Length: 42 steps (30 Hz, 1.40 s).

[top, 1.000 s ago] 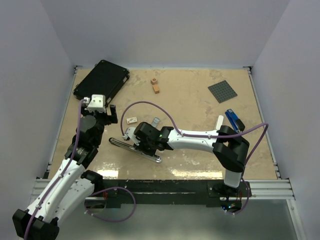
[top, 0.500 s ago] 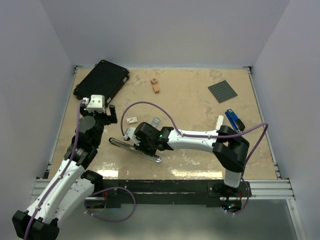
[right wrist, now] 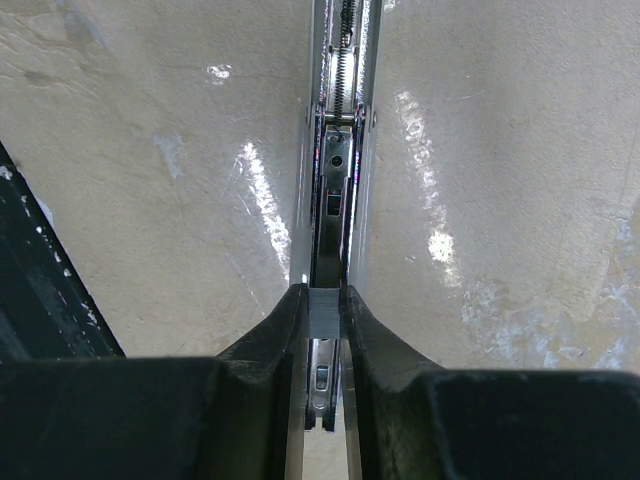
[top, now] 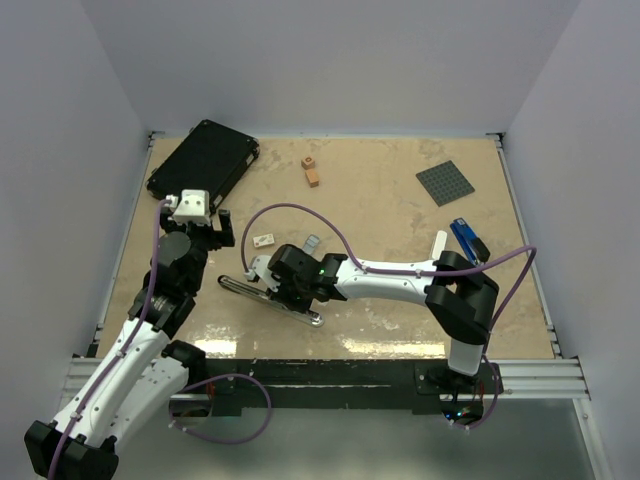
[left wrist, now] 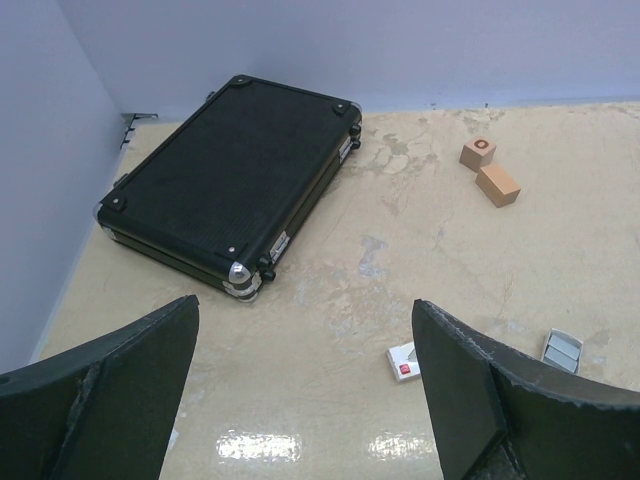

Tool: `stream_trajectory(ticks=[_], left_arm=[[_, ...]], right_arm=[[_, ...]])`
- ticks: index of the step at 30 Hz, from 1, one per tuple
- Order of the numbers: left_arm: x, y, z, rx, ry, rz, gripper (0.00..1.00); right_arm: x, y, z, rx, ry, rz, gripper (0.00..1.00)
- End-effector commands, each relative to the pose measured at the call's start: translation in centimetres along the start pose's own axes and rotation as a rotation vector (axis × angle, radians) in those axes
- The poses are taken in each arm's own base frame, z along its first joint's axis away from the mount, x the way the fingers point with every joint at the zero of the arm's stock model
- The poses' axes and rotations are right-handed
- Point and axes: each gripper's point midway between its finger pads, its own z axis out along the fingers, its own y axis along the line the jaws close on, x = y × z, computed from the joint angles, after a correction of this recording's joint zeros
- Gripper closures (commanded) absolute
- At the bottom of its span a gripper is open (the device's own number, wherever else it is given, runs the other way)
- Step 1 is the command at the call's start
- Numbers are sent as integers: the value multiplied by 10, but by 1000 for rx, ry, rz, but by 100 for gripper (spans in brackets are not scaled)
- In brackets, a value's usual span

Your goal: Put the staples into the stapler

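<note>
The stapler point(top: 238, 287) lies open and flat on the table near the front, its silver channel point(right wrist: 335, 150) running straight away from the right wrist camera. My right gripper point(right wrist: 323, 305) is shut on the staples point(right wrist: 323, 312), a small grey block pinched between the fingertips directly over the channel. In the top view the right gripper point(top: 283, 290) sits over the stapler's middle and hides the staples. My left gripper point(left wrist: 305, 335) stands open above bare table to the left, holding nothing; seen from above, the left gripper point(top: 222, 230) is well clear of the stapler.
A black case point(top: 205, 160) lies at the back left. Two wooden blocks point(top: 311, 170) sit at the back middle, and a grey baseplate point(top: 445, 182) at the back right. A blue stapler point(top: 468, 238) and a white bar point(top: 440, 243) lie on the right. A small white tag point(top: 264, 240) and a grey piece point(top: 311, 243) lie behind the stapler.
</note>
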Motion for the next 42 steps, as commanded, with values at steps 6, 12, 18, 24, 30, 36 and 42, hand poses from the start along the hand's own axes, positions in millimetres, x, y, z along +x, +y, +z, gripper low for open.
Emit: stream_trajectory(ticks=[6, 12, 18, 24, 30, 36, 42], left_arm=[[-14, 0, 2, 5, -47, -10, 8], [-13, 0, 2, 7, -46, -9, 8], [-13, 0, 2, 7, -44, -7, 8], [-13, -1, 2, 8, -46, -8, 8], [-13, -1, 2, 10, -46, -8, 8], [-15, -1, 1, 10, -49, -9, 8], [-14, -1, 2, 13, -47, -8, 8]], right_arm=[[-1, 5, 5, -26, -6, -14, 87], [-4, 2, 0, -7, -14, -19, 87], [-9, 2, -6, -5, -30, -24, 87], [-8, 0, -6, 1, -29, -33, 88], [-1, 2, -1, -9, -13, -39, 88], [7, 3, 3, -17, 2, -35, 88], [8, 4, 1, -19, 1, -28, 87]])
